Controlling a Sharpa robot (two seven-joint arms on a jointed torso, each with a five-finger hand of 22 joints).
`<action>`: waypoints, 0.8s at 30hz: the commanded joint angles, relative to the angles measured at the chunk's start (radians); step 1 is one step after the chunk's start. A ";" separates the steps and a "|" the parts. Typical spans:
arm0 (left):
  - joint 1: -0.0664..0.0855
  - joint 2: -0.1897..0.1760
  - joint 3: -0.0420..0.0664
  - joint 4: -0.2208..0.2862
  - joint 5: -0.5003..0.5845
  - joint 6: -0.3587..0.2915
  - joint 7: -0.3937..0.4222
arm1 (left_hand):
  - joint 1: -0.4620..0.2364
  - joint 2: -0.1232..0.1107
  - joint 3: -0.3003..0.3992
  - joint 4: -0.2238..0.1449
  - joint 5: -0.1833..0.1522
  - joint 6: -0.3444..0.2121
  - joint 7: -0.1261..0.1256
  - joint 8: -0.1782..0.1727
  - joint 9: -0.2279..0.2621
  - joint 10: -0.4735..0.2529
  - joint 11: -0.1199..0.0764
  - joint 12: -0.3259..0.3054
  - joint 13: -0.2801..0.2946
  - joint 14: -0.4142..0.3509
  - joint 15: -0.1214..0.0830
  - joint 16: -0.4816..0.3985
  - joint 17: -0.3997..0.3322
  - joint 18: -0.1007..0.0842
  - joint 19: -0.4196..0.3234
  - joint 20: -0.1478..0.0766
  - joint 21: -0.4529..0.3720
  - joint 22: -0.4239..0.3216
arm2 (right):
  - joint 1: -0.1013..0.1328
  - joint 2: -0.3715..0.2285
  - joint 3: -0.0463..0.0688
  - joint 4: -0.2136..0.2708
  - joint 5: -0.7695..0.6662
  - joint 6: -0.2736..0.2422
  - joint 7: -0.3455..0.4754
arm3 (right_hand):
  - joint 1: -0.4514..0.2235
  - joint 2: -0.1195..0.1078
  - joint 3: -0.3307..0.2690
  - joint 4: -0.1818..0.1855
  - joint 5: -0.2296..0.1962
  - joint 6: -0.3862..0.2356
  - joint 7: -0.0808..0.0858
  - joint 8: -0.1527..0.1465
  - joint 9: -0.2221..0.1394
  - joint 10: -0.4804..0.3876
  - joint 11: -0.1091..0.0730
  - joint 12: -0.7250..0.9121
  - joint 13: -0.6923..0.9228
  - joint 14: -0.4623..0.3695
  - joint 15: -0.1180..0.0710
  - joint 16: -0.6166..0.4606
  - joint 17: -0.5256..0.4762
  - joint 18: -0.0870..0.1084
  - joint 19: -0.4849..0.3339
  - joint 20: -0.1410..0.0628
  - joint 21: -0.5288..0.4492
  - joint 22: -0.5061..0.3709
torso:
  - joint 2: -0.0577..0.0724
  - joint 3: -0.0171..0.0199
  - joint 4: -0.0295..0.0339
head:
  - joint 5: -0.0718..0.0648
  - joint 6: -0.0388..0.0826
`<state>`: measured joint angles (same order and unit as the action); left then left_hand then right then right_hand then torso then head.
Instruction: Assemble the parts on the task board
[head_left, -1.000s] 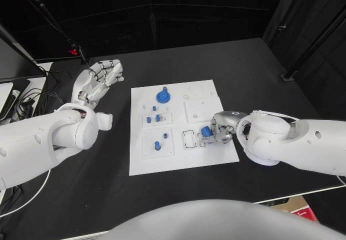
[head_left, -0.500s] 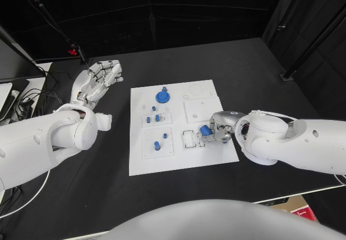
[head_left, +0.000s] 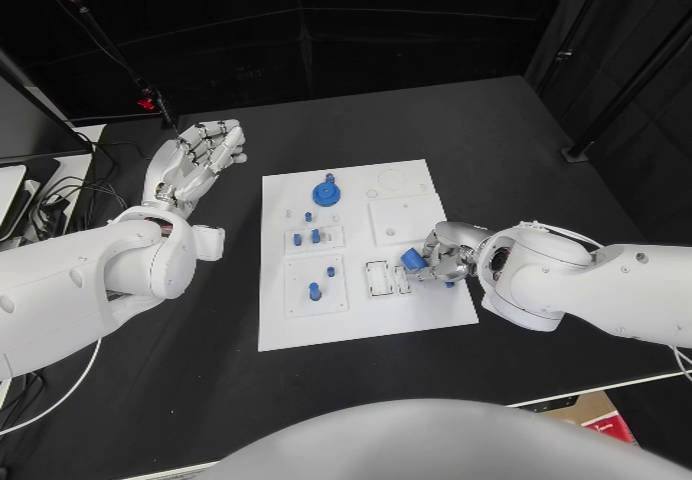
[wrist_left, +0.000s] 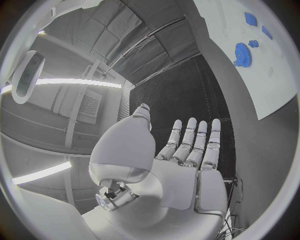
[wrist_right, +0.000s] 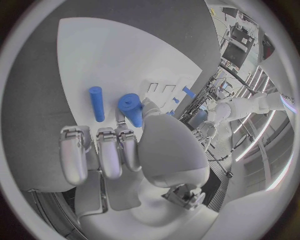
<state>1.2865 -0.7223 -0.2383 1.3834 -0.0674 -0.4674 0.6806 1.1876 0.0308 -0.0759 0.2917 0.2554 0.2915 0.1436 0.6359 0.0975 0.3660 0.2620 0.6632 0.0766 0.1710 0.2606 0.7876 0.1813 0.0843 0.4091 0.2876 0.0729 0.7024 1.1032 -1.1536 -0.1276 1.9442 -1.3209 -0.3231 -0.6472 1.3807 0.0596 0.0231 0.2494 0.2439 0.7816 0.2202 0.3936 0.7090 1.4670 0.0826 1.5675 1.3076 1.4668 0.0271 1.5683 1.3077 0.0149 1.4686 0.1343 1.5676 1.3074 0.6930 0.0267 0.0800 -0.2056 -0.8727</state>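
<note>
The black counter (head_left: 433, 130) carries the white task board (head_left: 361, 325), which lies flat near its middle. At the counter's left edge some dark cables (head_left: 58, 205) lie beside the left arm.

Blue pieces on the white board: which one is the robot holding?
The blue cylinder pinched by the right hand, near the task board's right side. The other blue parts, like the gear, sit untouched.
</note>
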 joint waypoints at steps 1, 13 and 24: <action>0.000 0.003 0.001 -0.002 0.002 0.010 0.072 | -0.003 0.009 -0.006 0.000 0.005 -0.009 0.153 0.007 -0.001 -0.009 -0.001 0.004 -0.001 -0.006 0.001 0.007 -0.002 0.002 0.003 0.003 0.005 -0.001 | -0.007 -0.006 -0.007 0.005 0.122 -0.088 0.049 | 0.029 0.020 0.037 -0.023 0.010 0.086 -0.063 -0.015 -0.620 0.104 0.007 0.003 0.263 0.104 0.006 0.002 0.263 -0.015 0.102 0.007 0.003 0.263 | 0.000 0.0006 -0.0004 | 0.003 0.000; -0.003 0.006 0.001 -0.005 0.002 0.011 0.068 | -0.003 0.009 -0.007 0.000 0.005 -0.009 0.153 0.007 -0.001 -0.009 -0.001 0.004 -0.001 -0.006 0.001 0.007 -0.002 0.002 0.003 0.003 0.005 -0.003 | -0.007 -0.053 -0.007 0.033 0.252 -0.246 0.147 | 0.038 0.014 0.088 -0.027 0.024 0.158 -0.078 -0.062 -0.632 0.104 -0.006 0.003 0.263 0.104 -0.006 0.002 0.263 -0.015 0.102 -0.001 0.003 0.263 | 0.000 -0.0001 -0.0006 | 0.006 0.000; -0.004 0.010 0.001 -0.009 0.002 0.012 0.067 | -0.003 0.009 -0.007 0.000 0.005 -0.009 0.153 0.007 -0.001 -0.009 -0.001 0.004 -0.001 -0.006 0.001 0.007 -0.002 0.002 0.003 0.003 0.005 -0.003 | -0.004 -0.109 -0.006 0.085 0.349 -0.313 0.236 | 0.043 0.004 0.115 -0.033 0.037 0.203 -0.087 -0.092 -0.635 0.104 -0.014 0.003 0.263 0.104 -0.014 0.002 0.263 -0.015 0.102 -0.009 0.003 0.263 | 0.000 -0.0016 0.0008 | 0.008 0.000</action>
<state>1.2816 -0.7135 -0.2383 1.3743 -0.0672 -0.4646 0.6806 1.1876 0.0308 -0.0759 0.2917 0.2554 0.2915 0.1436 0.6397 0.0976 0.3660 0.2620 0.6632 0.0767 0.1710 0.2606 0.7917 0.1800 0.0843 0.4091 0.2876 0.0729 0.7003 1.0970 -1.2605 -0.1338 2.0206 -1.0369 -0.5837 -0.4762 1.4203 0.0673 0.1330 0.2147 0.2748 0.8284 0.2081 0.3058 0.0727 1.4649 0.0728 1.5674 1.3076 1.4669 0.0192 1.5683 1.3078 0.0151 1.4661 0.1317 1.5676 1.3073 0.6932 0.0256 0.0802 -0.1987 -0.8728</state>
